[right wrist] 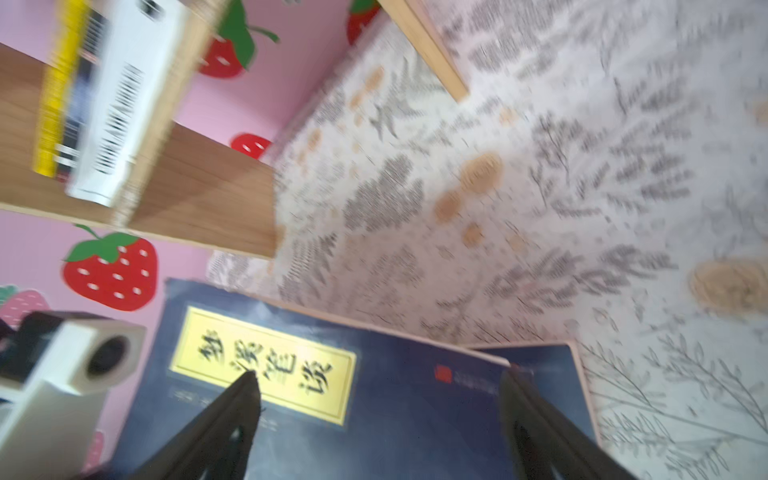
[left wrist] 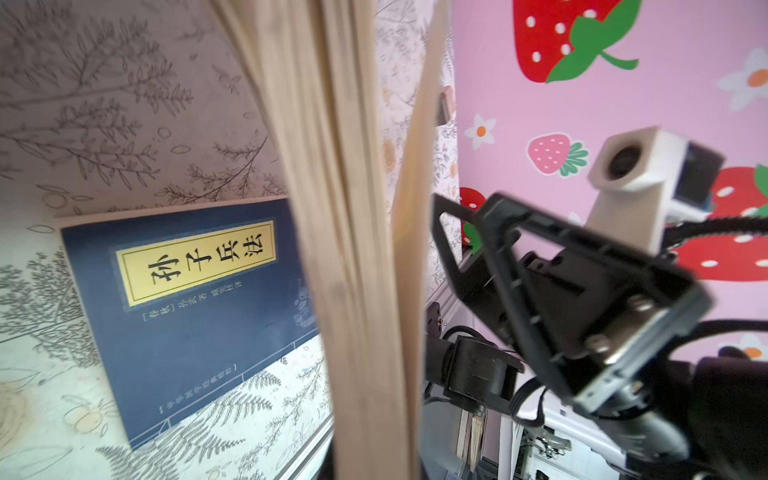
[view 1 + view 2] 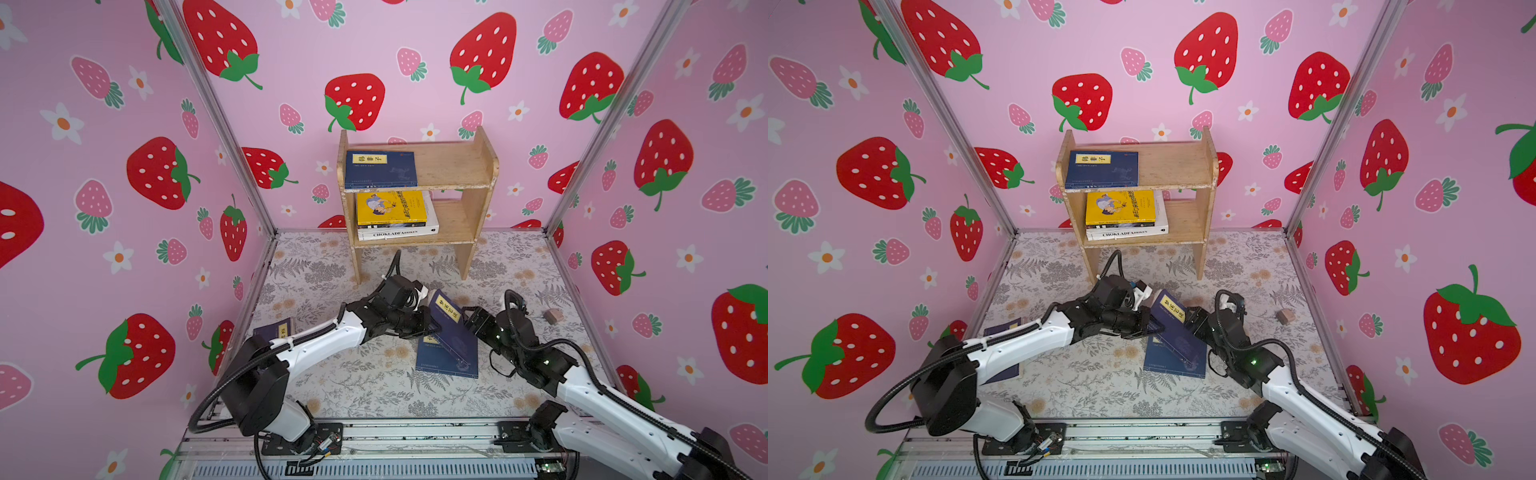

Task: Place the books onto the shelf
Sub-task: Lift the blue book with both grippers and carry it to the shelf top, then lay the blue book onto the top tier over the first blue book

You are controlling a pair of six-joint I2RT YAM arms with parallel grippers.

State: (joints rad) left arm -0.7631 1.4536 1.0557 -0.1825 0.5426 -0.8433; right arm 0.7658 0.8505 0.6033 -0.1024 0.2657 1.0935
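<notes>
The wooden shelf [image 3: 457, 166] [image 3: 1179, 166] stands at the back. Its top tier holds a navy book [image 3: 380, 168]; on the lower tier a yellow book [image 3: 390, 207] lies on a dark one and the white Chokladfabriken [image 3: 397, 234]. At mid-table a navy book [image 3: 451, 328] [image 3: 1177, 328] [image 1: 395, 415] tilts up on edge, my left gripper [image 3: 428, 318] [image 3: 1152, 322] shut on it; its page edges [image 2: 345, 208] fill the left wrist view. Beneath it another navy book [image 3: 436, 365] [image 2: 187, 311] lies flat. My right gripper [image 3: 467, 318] [image 1: 380, 380] stands open against the tilted cover.
A third navy book [image 3: 274, 328] [image 3: 1000, 332] lies by the left wall, partly under my left arm. A small brown block [image 3: 552, 316] [image 3: 1284, 316] sits near the right wall. Pink walls close three sides.
</notes>
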